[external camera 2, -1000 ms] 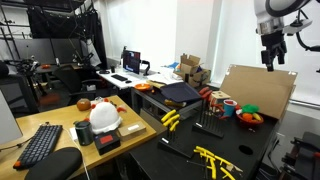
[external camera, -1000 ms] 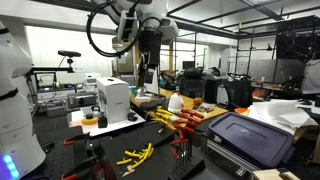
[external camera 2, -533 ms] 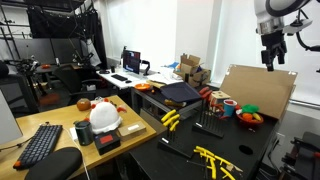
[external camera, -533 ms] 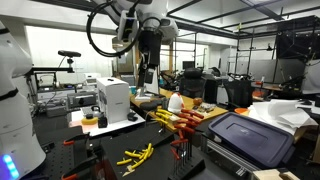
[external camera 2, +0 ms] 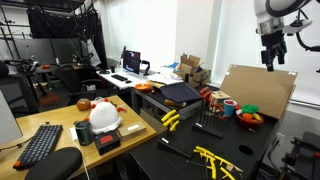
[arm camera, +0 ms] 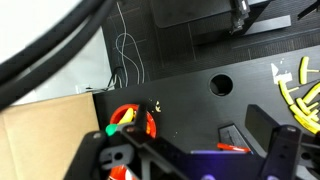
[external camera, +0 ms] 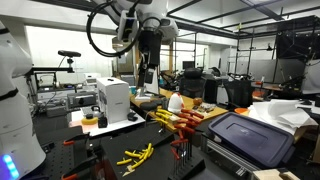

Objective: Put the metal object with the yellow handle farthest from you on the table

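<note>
Several yellow-handled metal tools (external camera: 135, 157) lie loose on the dark table (external camera: 105, 150) near its front edge; they also show in an exterior view (external camera 2: 215, 160) and at the right edge of the wrist view (arm camera: 300, 90). Other yellow-handled tools stand upright near the red-handled tools, also seen in an exterior view (external camera: 163, 117). My gripper (external camera: 148, 78) hangs high above the table, far from all tools, as an exterior view also shows (external camera 2: 270, 64). In the wrist view its jaws (arm camera: 190, 155) are wide apart and empty.
A grey lidded bin (external camera: 245, 140) stands on the table. A red bowl (arm camera: 130, 120) holding small items sits beside a cardboard sheet (external camera 2: 255, 90). A rack of red-handled tools (external camera: 185, 122), a white box (external camera: 113, 100) and a white helmet (external camera 2: 103, 115) stand nearby.
</note>
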Controlling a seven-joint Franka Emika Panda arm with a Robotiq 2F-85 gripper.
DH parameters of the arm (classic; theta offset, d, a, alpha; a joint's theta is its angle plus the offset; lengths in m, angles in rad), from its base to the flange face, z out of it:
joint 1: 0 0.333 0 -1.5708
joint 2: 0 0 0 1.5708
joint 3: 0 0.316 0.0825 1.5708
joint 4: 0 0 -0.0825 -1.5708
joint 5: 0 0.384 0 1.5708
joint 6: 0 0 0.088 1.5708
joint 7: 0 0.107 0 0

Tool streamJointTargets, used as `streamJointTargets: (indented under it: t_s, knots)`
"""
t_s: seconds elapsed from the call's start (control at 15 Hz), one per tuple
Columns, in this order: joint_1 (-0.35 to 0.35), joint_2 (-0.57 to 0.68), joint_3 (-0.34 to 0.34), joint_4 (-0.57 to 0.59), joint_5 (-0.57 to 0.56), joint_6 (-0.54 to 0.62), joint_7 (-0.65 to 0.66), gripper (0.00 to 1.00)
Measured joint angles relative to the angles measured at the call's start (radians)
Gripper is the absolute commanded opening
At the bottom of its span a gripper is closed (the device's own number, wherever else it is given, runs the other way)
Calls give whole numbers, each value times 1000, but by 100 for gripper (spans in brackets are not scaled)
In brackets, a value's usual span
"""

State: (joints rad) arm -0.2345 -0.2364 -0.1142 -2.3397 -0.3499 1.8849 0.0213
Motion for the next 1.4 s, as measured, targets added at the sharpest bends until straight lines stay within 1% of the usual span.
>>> streamJointTargets:
  t_s: [0.4,0.53,0.73,0.93,1.13,1.27,1.4]
  knots:
    - [7,3,-1,0,1,0,0,100]
    - [22,18,-1,0,2,4,0,100]
    - [58,66,0,0,30,60,-3,100]
    - [93,142,1,3,88,158,-38,100]
    - [120,239,5,22,161,248,-111,100]
    - [131,321,16,52,211,287,-171,100]
    - [138,411,36,102,250,301,-222,100]
